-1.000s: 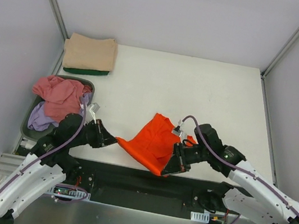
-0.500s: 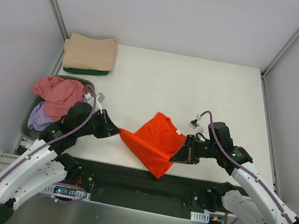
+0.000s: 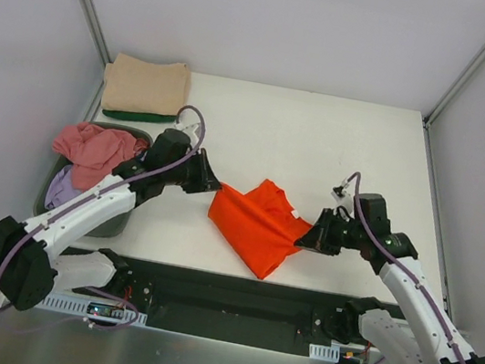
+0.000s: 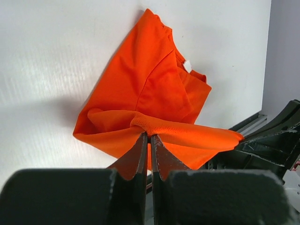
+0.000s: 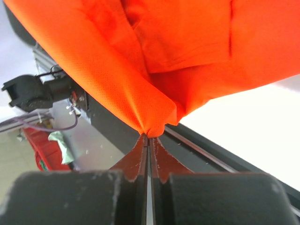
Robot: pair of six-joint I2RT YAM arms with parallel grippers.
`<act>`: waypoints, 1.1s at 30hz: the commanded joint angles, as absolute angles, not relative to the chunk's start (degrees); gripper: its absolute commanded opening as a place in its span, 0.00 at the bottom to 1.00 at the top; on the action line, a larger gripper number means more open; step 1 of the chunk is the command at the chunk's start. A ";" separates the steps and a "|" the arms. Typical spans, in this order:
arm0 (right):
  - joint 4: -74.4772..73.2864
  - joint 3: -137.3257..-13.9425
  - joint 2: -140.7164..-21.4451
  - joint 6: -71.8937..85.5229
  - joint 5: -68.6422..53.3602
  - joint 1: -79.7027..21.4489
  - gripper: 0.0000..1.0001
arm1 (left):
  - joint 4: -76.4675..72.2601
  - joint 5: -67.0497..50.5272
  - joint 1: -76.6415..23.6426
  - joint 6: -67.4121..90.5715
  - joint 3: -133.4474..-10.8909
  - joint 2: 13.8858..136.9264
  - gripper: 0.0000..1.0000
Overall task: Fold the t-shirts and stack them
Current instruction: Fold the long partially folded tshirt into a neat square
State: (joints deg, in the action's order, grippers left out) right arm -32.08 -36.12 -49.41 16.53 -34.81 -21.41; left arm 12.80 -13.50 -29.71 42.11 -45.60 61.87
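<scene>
At the near edge of the table, right between the two arms, there's the orange shirt, pulled out sideways. The left gripper has its fingers pressed tight together on a fold at the shirt's left edge, and the cloth bunches up right at the tips. Over on the other side, the right gripper is doing the same: fingers clamped together, a pinch of orange cloth coming to a point between them. The left wrist view shows the far part of the shirt lying on the table while the near edge is lifted, and the white label sits at the neck.

Further back on the left is the basket, with a pink shirt heaped in it and a lilac shirt tucked below it. And in the far left corner sits the stack: a folded tan shirt on top of a green shirt, whose edge peeks out along the near side.
</scene>
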 commanded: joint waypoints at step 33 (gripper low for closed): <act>-25.56 -41.04 -66.54 13.01 -3.17 -6.85 0.54 | 6.59 -20.91 -30.67 33.84 -83.06 112.25 0.80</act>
